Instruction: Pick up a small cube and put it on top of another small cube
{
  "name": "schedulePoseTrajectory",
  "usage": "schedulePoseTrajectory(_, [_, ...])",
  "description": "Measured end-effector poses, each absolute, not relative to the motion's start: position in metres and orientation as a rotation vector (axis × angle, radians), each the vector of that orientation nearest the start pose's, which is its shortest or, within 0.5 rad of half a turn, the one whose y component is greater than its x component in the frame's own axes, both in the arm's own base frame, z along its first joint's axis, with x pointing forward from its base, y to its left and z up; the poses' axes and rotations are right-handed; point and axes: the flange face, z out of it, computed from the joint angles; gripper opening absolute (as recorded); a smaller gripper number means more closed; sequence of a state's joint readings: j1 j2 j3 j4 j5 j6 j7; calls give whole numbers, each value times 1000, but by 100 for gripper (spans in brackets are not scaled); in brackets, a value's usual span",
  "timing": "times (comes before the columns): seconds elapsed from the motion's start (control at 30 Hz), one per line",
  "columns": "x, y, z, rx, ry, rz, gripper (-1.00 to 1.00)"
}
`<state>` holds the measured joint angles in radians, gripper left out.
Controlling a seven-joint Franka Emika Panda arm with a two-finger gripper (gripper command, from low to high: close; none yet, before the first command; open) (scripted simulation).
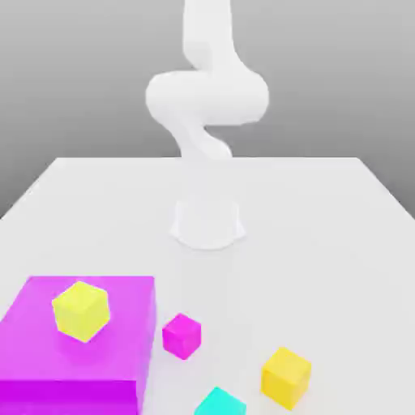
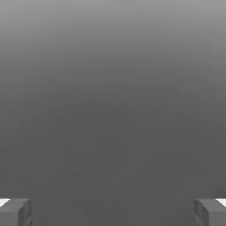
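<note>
Gripper [image 2: 113, 212] wide open, empty. Small magenta cube [image 1: 181, 335] sits just beside big magenta block [image 1: 49, 357]; yellow cube [image 1: 81, 310] on that block. Risk: descending fingers clip the block, nudging the cube.

- The white tabletop [image 1: 324, 219] carries everything in the exterior view.
- The arm's round white base [image 1: 207, 224] stands on it towards the far side.
- A large magenta block [image 1: 49, 357] lies at the near corner on the exterior view's left.
- A small magenta cube [image 1: 181, 335] sits just beside that block.
- A yellow cube [image 1: 286, 377] and a cyan cube [image 1: 220, 403] rest nearer the front edge.
</note>
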<state>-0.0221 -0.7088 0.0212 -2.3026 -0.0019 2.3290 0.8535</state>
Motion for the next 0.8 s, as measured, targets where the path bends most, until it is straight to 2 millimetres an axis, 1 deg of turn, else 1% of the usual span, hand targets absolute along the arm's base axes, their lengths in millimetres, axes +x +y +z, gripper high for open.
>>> schedulePoseTrajectory(0.1, [418,5,637,-2470,1221,-859,0])
schedulePoseTrajectory(0.2, [450,6,593,-2481,1322,-766,0])
schedulePoseTrajectory(0.3, [477,6,545,-2487,1421,-671,0])
schedulePoseTrajectory(0.4, [499,7,494,-2487,1520,-575,0])
schedulePoseTrajectory(0.5, [516,7,442,-2482,1617,-477,0])
schedulePoseTrajectory(0.6, [526,8,388,-2471,1713,-376,0])
schedulePoseTrajectory(0.7, [531,9,333,-2454,1808,-273,0])
schedulePoseTrajectory(0.8, [531,12,279,-2432,1901,-167,0])
